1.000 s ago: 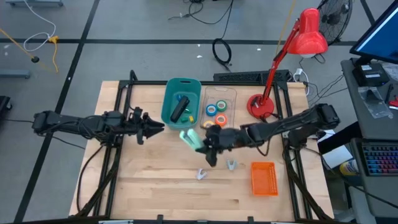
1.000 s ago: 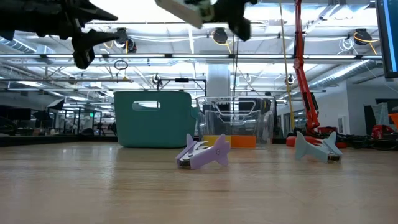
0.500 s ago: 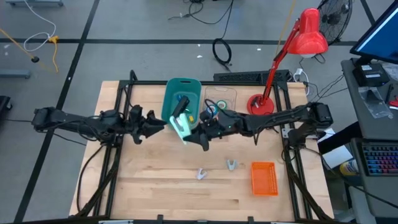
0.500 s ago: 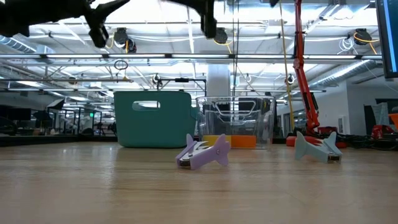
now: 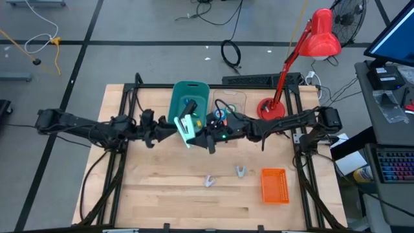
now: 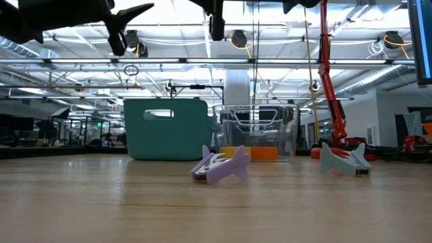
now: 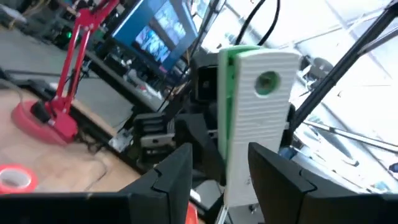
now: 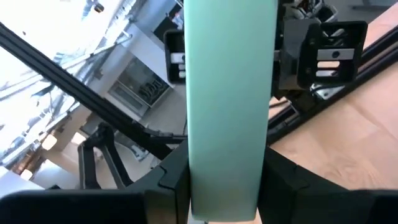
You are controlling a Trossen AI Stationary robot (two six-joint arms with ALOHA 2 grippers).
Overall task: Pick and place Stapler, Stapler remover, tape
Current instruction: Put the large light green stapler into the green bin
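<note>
This is a robotics lab or research workshop set in an open industrial hall. The wooden table [image 5: 162, 188] stands on a grey concrete floor with loose cables [image 5: 231, 53] lying just behind it. To the right of the table, a desk carries a lit monitor [image 5: 396, 33] and a keyboard [image 5: 396, 165]; a fan [image 5: 347, 18] stands behind the table's far right corner. A red desk lamp [image 5: 304, 52] is mounted at that corner. Beyond the table, the low view shows a bare ceiling with pipes, ducts and hanging lights [image 6: 237, 38], and glass-walled bays further back.
</note>
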